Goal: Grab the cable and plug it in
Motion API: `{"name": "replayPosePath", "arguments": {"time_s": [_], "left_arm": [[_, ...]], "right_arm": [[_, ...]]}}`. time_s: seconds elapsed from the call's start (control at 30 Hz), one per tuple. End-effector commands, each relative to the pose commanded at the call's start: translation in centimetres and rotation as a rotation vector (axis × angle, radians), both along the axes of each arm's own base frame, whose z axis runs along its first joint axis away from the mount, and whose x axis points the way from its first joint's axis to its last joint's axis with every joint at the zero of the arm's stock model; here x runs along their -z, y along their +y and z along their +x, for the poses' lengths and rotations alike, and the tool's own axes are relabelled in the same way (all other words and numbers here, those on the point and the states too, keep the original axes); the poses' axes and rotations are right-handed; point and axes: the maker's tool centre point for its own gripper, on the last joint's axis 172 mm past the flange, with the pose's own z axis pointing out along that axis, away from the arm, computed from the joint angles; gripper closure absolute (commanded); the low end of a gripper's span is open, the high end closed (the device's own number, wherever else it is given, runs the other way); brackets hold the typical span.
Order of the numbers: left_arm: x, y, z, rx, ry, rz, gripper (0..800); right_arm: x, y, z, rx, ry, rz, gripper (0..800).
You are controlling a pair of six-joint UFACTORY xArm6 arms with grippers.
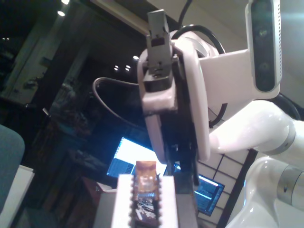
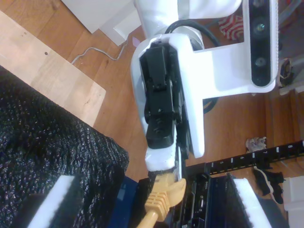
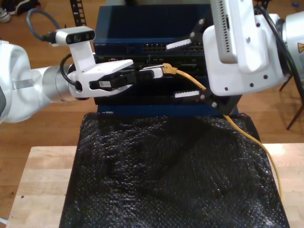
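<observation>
The yellow cable runs from my first gripper's tip, down across the mat toward the exterior view's right. My first gripper, on the arm at the exterior view's left, is shut on the cable's plug end. The plug shows amber and clear between its white pads. My second gripper, on the arm at the exterior view's right, stands wide open around the cable, one pad above and one below. In the second wrist view the yellow boot hangs from my first gripper's tip.
A dark blue network switch with a row of ports stands behind the grippers. A black textured mat covers the wooden table. The second arm's white camera bracket sits close to my first gripper.
</observation>
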Motion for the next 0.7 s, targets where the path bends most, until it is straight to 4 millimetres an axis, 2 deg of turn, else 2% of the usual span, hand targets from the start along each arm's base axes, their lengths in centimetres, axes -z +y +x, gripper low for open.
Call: {"name": "replayPosePath", "arguments": {"time_s": [0.17,0.5,0.63,0.7], "left_arm": [[0.36,0.06,0.11,0.009,0.027,-0.001,771],[0.91,0.17,0.39,0.03,0.085,0.002,774],[0.86,0.19,0.27,0.034,0.085,0.0,774],[0.72,0.22,0.21,0.037,0.082,-0.003,774]], "right_arm": [[-0.2,-0.6,1.03,0.037,-0.024,-0.001,144],[0.28,-0.43,0.84,0.03,-0.018,-0.007,212],[0.4,-0.27,0.77,0.028,-0.018,-0.007,282],[0.53,-0.25,0.78,0.029,-0.017,-0.008,292]]}}
